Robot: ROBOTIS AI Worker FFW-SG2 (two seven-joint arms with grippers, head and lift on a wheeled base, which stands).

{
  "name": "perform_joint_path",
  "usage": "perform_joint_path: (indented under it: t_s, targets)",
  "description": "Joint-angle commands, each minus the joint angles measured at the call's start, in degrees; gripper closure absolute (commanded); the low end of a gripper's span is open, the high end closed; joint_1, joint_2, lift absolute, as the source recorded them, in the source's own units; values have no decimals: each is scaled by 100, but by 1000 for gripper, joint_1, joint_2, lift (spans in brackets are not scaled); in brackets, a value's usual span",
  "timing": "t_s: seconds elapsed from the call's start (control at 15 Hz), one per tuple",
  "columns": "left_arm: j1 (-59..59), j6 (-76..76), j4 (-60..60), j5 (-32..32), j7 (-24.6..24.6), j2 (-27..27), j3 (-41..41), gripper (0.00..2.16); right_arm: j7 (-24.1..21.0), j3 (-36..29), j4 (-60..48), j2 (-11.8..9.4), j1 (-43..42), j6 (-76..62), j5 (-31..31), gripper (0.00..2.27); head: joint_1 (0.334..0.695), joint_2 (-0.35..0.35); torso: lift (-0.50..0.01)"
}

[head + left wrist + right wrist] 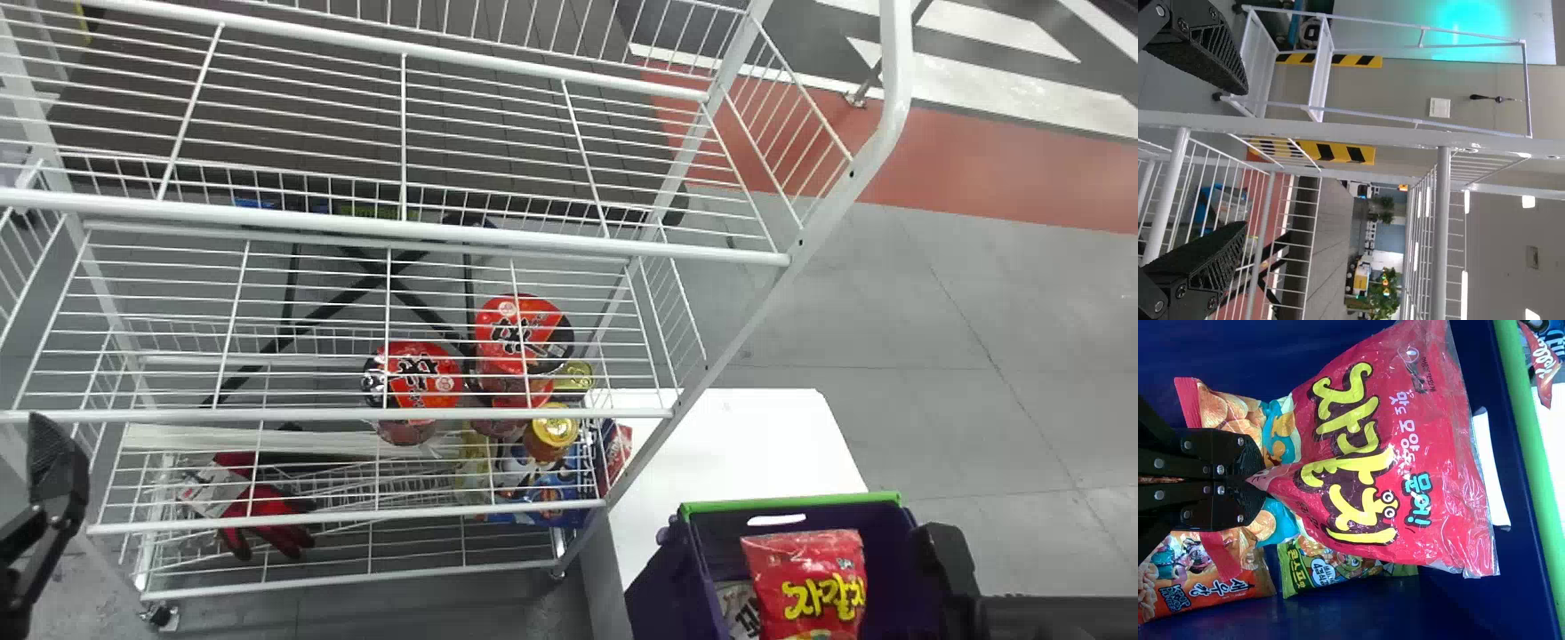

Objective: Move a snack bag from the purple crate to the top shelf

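Note:
The purple crate (662, 582) with a green rim stands at the lower right of the head view. A red snack bag (805, 582) is inside it, upright, beside my right gripper (947, 560). In the right wrist view my right gripper (1258, 480) is shut on an edge of the red snack bag (1405, 447), pinching it. Other snack bags lie below it in the crate (1458, 607). My left gripper (53, 480) is at the left edge in front of the rack; in the left wrist view the left gripper (1241, 157) is open with nothing between its fingers. The top shelf (489, 236) is wire.
The white wire rack spans the left and middle. Red noodle cups (524, 333) and a yellow-lidded jar (553, 431) stand on lower shelves, with red gloves (258, 507) at lower left. A white table (747, 444) carries the crate beside the rack's right post (756, 311).

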Motion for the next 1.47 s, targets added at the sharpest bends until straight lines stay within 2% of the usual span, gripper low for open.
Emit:
perform_joint_path:
  t_s: [0.0, 1.4]
  targets:
    - [-2, 0, 0, 0, 0, 6, 0, 117, -9, 7, 0, 1, 13, -2, 5, 2074, 695, -350, -204]
    - [34, -88, 9, -17, -53, 41, -18, 117, -53, 7, 44, 54, 13, -55, 67, 2074, 695, -350, -120]
